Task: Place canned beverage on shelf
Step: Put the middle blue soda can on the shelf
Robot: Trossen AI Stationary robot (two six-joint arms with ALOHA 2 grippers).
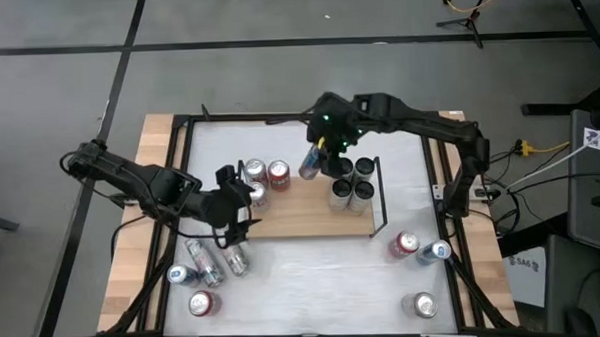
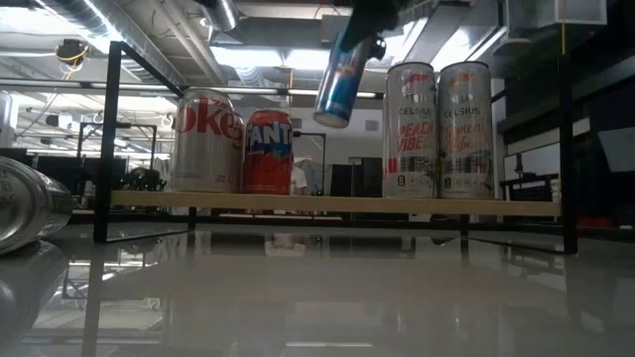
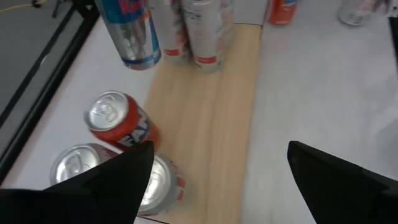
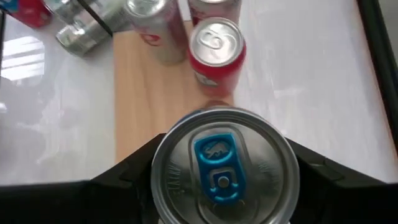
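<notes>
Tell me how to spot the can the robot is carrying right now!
Find the wooden shelf in the middle of the white table. The right gripper hangs over its back edge, between the two red-and-silver cans and the four tall slim cans. The blue can it holds is the only one tilted in the air, and it has a blue pull tab.

The shelf [image 1: 301, 210] is light brown wood with thin black rails. The can [image 2: 341, 71] up in the air is blue and silver, with a blue tab on its silver top. On the wood stands a silver can [image 2: 207, 142] with red letters. Next to it is an orange can [image 2: 268, 151] with a blue and white label. Two tall cans [image 2: 438, 129] are silver-white with red and orange writing. The table [image 1: 314, 278] is white with a black frame.
</notes>
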